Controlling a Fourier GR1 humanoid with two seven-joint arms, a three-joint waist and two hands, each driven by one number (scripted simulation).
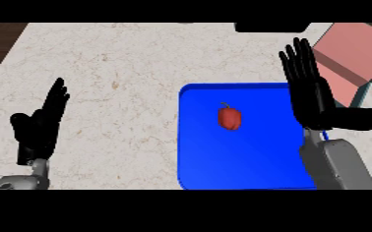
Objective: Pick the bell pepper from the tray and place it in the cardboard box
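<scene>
A small red bell pepper [230,118] with a dark stem lies on the blue tray [210,162], a little above the tray's middle. My right hand [311,96] hovers over the tray's right edge, fingers straight and pointing away, to the right of the pepper and apart from it. The cardboard box [347,54] shows as a pinkish-brown shape at the upper right, partly cut off by the view's edge. My left hand [40,125] rests open at the lower left, fingers up, far from the tray.
The pale speckled counter [109,69] spreads left of the tray. A dark object [270,27] sits at the counter's far edge, above the tray. A brown strip [9,37] borders the counter at the upper left.
</scene>
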